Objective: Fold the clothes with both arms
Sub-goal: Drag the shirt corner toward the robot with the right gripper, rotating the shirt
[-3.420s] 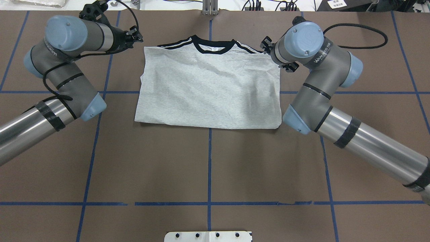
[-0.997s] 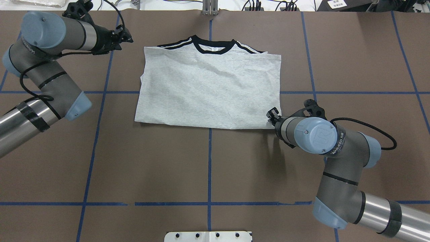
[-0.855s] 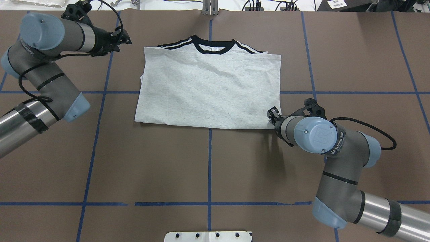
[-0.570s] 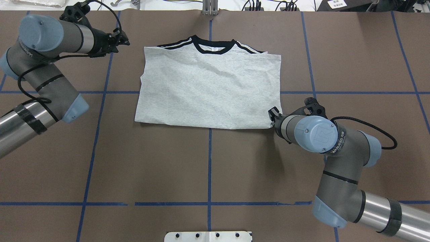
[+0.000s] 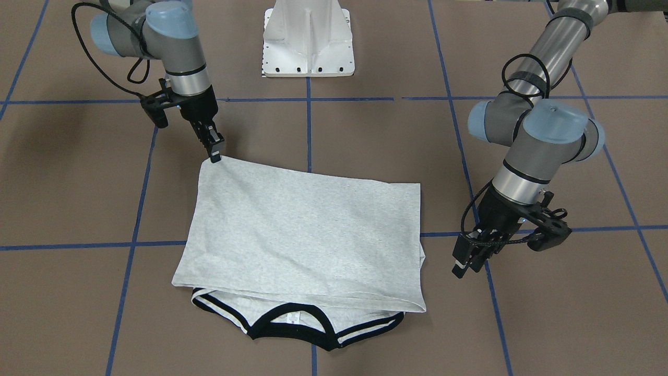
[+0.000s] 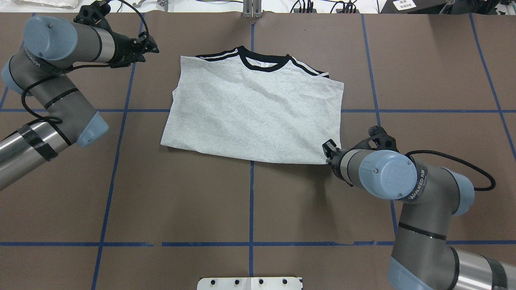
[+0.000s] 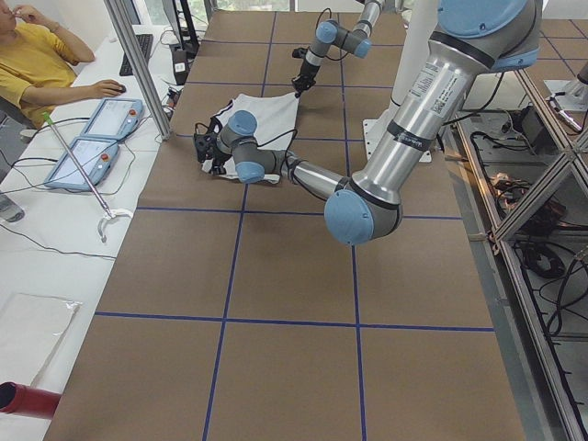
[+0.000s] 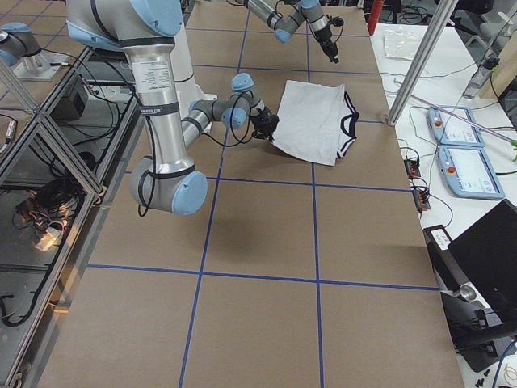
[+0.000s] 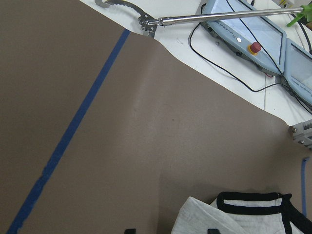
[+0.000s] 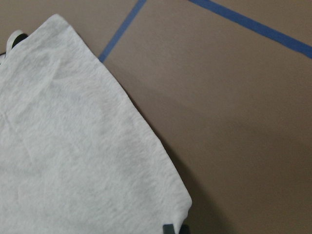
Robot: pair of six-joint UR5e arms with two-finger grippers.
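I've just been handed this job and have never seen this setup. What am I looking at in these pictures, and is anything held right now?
The robot's left arm and right arm, each with a two-finger gripper, work at a brown table. One camera faces the robot, one looks over its shoulders, two watch from the table's ends, and one sits on each wrist. A grey T-shirt, folded, black collar away from the robot, lies on the table. The right gripper appears closed on the shirt's corner nearest the robot's right side. The left gripper is open, hovering beside the collar end, holding nothing.
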